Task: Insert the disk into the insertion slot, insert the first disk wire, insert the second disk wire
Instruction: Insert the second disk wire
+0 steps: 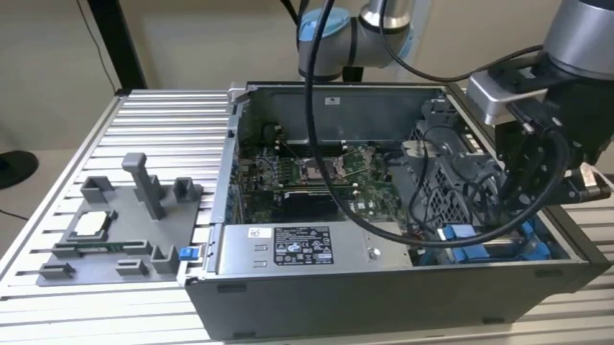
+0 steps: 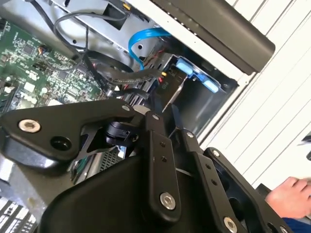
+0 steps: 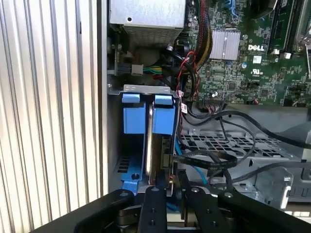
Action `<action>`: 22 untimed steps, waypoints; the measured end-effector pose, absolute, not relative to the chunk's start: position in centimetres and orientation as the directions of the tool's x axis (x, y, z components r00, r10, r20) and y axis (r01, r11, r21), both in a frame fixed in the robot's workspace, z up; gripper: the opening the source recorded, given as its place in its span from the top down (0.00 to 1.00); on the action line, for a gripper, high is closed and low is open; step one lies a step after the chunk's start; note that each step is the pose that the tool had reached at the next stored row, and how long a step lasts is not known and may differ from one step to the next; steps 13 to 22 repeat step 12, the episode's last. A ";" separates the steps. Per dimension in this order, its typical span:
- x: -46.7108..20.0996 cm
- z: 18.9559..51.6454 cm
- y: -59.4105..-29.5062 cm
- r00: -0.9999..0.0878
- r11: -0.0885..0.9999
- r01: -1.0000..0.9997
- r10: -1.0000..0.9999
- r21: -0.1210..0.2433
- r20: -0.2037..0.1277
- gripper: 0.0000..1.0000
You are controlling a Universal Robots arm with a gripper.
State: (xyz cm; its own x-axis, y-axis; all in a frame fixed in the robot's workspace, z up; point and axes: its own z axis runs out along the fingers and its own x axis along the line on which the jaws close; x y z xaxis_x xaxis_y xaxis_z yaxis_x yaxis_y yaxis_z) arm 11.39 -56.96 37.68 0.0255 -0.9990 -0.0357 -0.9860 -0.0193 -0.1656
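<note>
The disk (image 3: 158, 150) stands on edge in the insertion slot (image 3: 129, 170), with the blue tabs (image 3: 164, 116) of its carrier at the far end. A black flat wire (image 3: 209, 158) ends in a connector at the disk's near edge. In both wrist views my gripper (image 3: 174, 191) hovers just off that edge, right by the connector. The second wrist view shows the disk (image 2: 172, 94), the gripper (image 2: 170, 128), the black wire (image 2: 126, 75) and a light blue wire (image 2: 146, 35) curving above. In the exterior view the gripper (image 1: 518, 208) reaches into the case's front corner on the exterior view's right.
The open computer case (image 1: 384, 287) holds the motherboard (image 1: 317, 172), a drive cage and loose cables. A silver power-supply box (image 1: 298, 248) sits beside the slot. A grey fixture tray (image 1: 115, 230) lies on the ribbed table. A person's hand (image 2: 291, 194) rests outside the case.
</note>
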 end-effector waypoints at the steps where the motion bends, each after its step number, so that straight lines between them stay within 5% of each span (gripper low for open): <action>1: 11.4 38.1 -57.0 0.026 -0.019 -0.986 -0.999 -0.166 -0.036 0.00; 22: 11.4 39.3 -57.0 0.026 -0.019 -0.986 -0.999 -0.166 -0.036 0.00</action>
